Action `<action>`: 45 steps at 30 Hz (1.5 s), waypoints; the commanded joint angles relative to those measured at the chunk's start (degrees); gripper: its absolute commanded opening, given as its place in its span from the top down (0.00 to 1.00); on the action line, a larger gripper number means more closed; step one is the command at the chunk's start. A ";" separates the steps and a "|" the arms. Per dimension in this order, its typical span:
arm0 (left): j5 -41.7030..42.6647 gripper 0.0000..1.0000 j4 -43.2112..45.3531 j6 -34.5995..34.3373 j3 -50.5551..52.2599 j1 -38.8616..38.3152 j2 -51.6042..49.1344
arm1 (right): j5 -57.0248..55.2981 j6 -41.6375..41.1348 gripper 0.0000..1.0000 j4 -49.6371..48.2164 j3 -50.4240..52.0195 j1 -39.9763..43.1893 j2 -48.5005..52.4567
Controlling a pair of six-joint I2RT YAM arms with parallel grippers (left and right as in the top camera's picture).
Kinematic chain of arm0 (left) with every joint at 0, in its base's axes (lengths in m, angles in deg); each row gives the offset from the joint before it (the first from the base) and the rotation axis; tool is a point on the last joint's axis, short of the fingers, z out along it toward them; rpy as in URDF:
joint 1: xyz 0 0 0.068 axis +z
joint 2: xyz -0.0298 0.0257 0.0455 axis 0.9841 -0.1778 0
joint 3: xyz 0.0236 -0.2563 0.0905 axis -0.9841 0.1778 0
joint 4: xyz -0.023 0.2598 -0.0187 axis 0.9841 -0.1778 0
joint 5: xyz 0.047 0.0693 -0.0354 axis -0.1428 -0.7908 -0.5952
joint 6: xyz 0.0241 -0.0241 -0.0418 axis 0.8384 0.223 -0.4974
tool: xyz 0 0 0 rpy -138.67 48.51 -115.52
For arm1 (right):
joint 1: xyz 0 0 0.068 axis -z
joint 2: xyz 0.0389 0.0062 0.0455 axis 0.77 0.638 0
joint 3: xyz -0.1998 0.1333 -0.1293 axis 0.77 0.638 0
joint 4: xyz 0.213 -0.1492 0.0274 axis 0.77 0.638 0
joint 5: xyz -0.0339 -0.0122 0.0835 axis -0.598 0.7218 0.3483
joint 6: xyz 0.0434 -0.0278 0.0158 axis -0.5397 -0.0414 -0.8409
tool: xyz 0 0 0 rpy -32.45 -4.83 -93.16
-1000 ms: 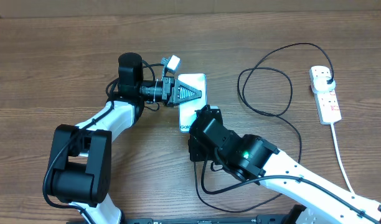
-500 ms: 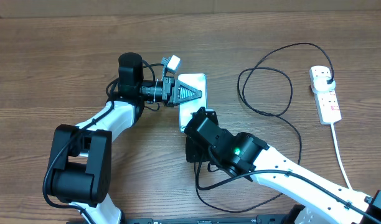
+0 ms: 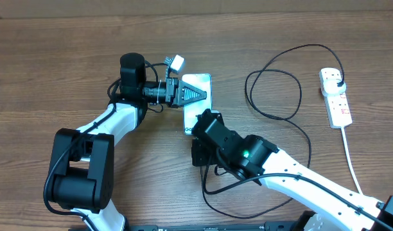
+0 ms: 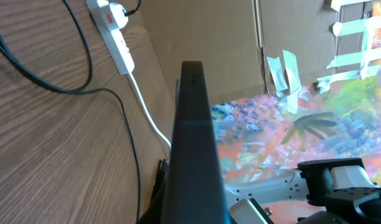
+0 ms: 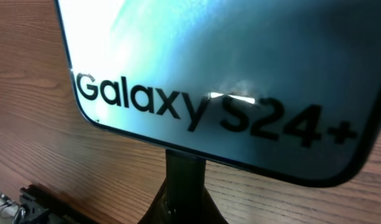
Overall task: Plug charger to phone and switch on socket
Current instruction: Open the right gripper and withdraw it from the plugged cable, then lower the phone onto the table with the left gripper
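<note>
Pinching the tip of the thin black charger cable (image 3: 246, 86) in the right fingers (image 5: 181, 202), right at the near short edge of the slim blue-screened phone (image 3: 204, 83). Pinning its far half with the left fingers (image 3: 195, 95) pressed together.

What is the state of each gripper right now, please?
Left gripper: closed, holding the phone.
Right gripper: closed, holding the charger tip at the phone's end.
</note>
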 commanded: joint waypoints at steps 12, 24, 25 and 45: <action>5.62 0.96 -1.16 0.46 -0.31 -2.73 0.07 | -1.18 1.44 0.45 -3.52 -6.05 6.54 -0.66; -16.74 0.96 1.25 -11.82 -0.57 -7.91 0.17 | -4.42 1.44 0.00 27.80 -16.52 12.02 -14.53; -19.71 0.96 2.01 -12.59 -0.85 -9.16 0.17 | -5.42 1.44 0.00 30.80 -17.31 12.81 -16.65; -48.54 0.96 -49.53 28.72 -14.84 -8.55 -0.66 | -13.09 1.38 0.00 43.74 -16.55 16.96 -45.97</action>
